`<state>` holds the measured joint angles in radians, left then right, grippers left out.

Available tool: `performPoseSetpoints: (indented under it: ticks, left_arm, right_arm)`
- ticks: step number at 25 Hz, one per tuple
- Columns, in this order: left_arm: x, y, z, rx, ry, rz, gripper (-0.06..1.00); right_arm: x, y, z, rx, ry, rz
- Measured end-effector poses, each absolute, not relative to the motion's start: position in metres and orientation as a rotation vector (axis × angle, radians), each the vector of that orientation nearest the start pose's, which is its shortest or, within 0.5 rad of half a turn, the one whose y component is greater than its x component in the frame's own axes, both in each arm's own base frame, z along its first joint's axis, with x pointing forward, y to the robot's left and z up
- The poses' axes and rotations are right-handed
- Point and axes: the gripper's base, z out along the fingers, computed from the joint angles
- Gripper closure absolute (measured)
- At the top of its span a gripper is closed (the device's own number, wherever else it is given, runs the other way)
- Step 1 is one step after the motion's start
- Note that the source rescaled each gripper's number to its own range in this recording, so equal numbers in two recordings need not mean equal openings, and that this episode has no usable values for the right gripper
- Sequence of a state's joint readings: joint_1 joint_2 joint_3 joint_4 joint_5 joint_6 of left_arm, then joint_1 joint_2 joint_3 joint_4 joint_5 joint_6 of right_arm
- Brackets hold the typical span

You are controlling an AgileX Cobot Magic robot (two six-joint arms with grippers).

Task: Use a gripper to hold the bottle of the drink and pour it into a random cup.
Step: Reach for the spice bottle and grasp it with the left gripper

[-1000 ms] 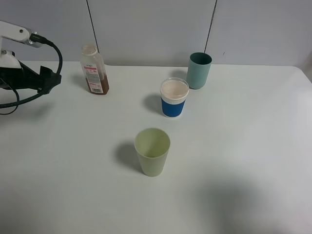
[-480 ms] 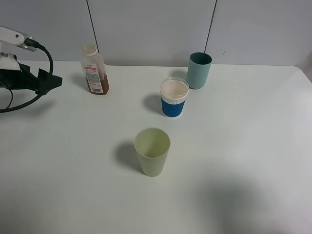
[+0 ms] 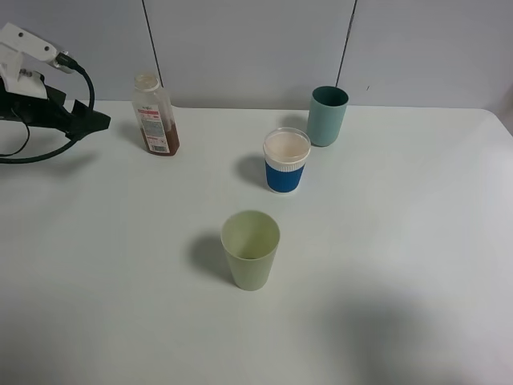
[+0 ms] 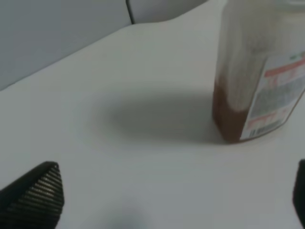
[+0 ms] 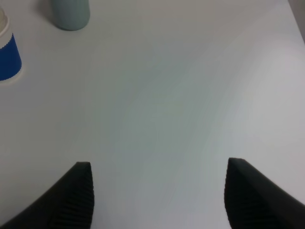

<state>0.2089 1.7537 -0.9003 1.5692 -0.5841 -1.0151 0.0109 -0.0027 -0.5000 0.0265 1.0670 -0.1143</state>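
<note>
The bottle (image 3: 155,112) stands upright at the back left of the table, with a red-and-white label and the brown drink (image 3: 163,147) filling only its base. My left gripper (image 3: 94,123) hovers just left of it, open and holding nothing. In the left wrist view the bottle (image 4: 257,81) is close ahead and blurred, and the left gripper (image 4: 167,200) shows its black fingertips (image 4: 38,193) spread wide. The pale yellow-green cup (image 3: 251,249) stands upright in the middle front. My right gripper (image 5: 159,200) is open over bare table and does not appear in the exterior view.
A blue-and-white paper cup (image 3: 286,160) and a taller teal cup (image 3: 328,115) stand at the back centre-right; both also appear in the right wrist view as the paper cup (image 5: 7,52) and the teal cup (image 5: 70,9). A grey wall backs the white table (image 3: 401,265).
My left gripper has lowered slightly and moved toward the back of the table, ending closer to the bottle. The bottle and cups have not moved.
</note>
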Motion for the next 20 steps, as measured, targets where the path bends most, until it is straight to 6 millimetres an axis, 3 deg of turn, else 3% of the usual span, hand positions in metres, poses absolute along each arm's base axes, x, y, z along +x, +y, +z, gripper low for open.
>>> performPoseSetpoints:
  ticks: [8, 20]
  left_arm:
    - [0.358, 0.012, 0.164, 0.883, 2.052, -0.434, -0.01]
    - [0.399, 0.014, 0.158, 0.951, 1.951, -0.527, -0.01]
  right_arm:
    - [-0.006, 0.002, 0.277, -0.129, 2.044, -0.033]
    - [-0.006, 0.002, 0.277, -0.129, 2.044, -0.033]
